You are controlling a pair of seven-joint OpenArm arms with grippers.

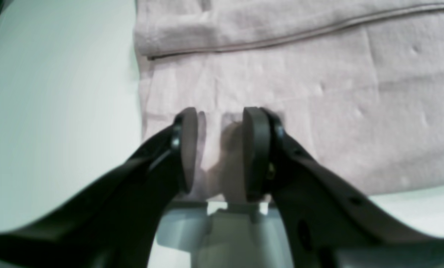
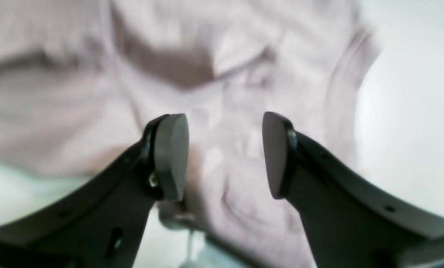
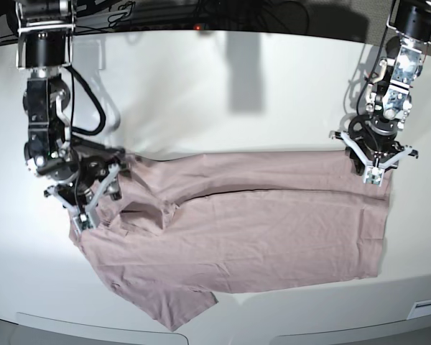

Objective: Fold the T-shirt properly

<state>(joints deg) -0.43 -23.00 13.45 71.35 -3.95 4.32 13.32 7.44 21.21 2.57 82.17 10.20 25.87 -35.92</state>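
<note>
The T-shirt (image 3: 273, 230) lies spread across the white counter (image 3: 223, 93) — no readable print. Left hand (image 1: 220, 149) at 3 o'clock is part open over the cloth; right hand (image 2: 225, 156), 9 o'clock, seemingly grips bunched fabric.

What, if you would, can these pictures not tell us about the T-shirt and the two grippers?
- Right wrist view: the T-shirt is blurred; whether the right gripper pinches cloth cannot be told.
- Left wrist view: the left gripper stands over the cloth; contact underneath is hidden by its fingers.
- Base view: both gripper tips are too small, and the arms cover the shirt's corners.
- The folded-under layers of the shirt are hidden by its top layer.
</note>
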